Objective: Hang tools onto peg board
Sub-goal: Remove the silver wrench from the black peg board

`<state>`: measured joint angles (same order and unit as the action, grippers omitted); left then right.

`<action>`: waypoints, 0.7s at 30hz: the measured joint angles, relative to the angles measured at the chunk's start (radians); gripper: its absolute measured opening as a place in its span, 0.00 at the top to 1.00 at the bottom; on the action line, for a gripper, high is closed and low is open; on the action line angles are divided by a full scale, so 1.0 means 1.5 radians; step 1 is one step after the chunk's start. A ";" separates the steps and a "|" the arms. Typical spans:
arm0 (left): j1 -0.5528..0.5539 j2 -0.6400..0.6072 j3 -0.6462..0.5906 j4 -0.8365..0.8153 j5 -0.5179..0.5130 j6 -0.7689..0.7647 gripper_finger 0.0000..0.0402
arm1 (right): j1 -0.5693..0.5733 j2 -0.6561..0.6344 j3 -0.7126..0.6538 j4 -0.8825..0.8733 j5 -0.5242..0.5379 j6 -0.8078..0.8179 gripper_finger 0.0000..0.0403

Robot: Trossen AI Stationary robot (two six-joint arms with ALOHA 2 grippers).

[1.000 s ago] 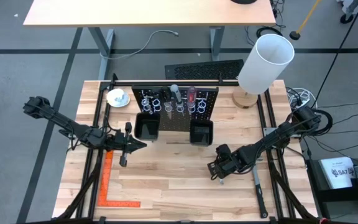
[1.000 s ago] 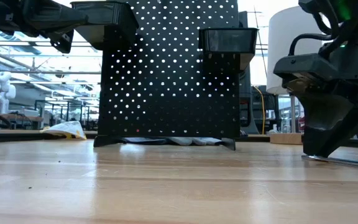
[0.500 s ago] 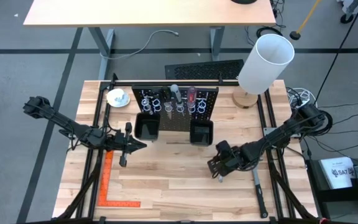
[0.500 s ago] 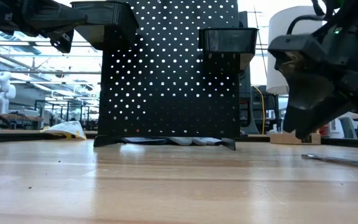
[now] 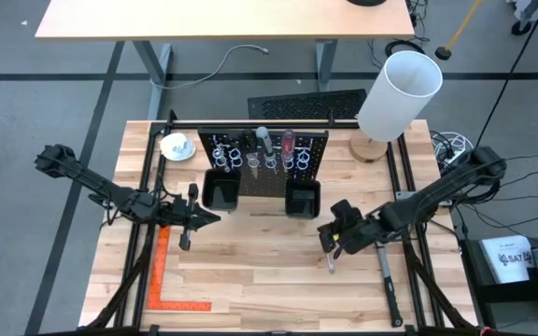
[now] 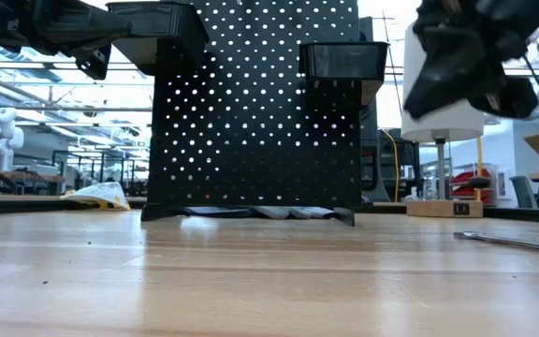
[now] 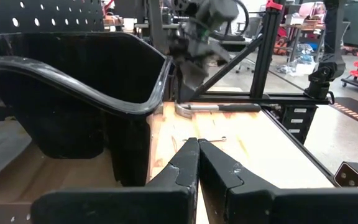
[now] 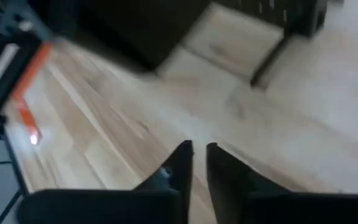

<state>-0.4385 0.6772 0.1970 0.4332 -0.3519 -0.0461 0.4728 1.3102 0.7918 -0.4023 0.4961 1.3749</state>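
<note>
The peg board stands upright at the far middle of the table. Scissors and a red-handled screwdriver sit in its wire rings, and two black bins hang on its front. A small silver wrench lies flat on the table, also visible in the left wrist view. My right gripper hovers above it with its fingers almost together and nothing between them. My left gripper is shut and level beside the left bin.
A long grey tool lies near the right rail and shows low in the low view. An orange square ruler lies at the near left. A white cylinder lamp stands at the far right, a white object at the far left.
My right gripper has risen from the table top near the small wrench, lifting clear and tipping closer to level while shifting slightly toward the peg board. The small wrench has stayed on the table.
</note>
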 joint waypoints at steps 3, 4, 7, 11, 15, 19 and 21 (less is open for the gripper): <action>0.000 0.000 0.000 -0.001 0.000 -0.001 0.97 | 0.000 -0.041 0.000 0.002 0.037 -0.050 0.98; 0.000 0.000 0.000 -0.001 0.000 -0.001 0.97 | 0.000 -0.054 0.000 0.002 0.048 -0.068 0.99; 0.000 0.000 0.000 -0.001 0.000 -0.001 0.97 | 0.000 -0.094 0.000 0.004 0.075 -0.129 0.99; 0.000 0.000 0.000 -0.001 0.000 -0.001 0.97 | 0.002 -0.142 0.000 0.062 0.096 -0.278 0.99; 0.000 0.000 0.000 0.001 0.000 -0.001 0.97 | 0.002 -0.176 0.000 0.198 0.107 -0.513 1.00; 0.000 0.000 0.000 0.011 0.071 -0.001 0.97 | 0.000 -0.192 0.001 0.359 0.104 -0.778 1.00; 0.000 0.000 0.000 0.036 0.134 -0.001 0.97 | 0.000 -0.196 0.001 0.421 0.102 -0.891 1.00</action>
<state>-0.4389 0.6769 0.1970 0.4874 -0.1515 -0.0475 0.4728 1.0168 0.7933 0.2298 0.6497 0.0387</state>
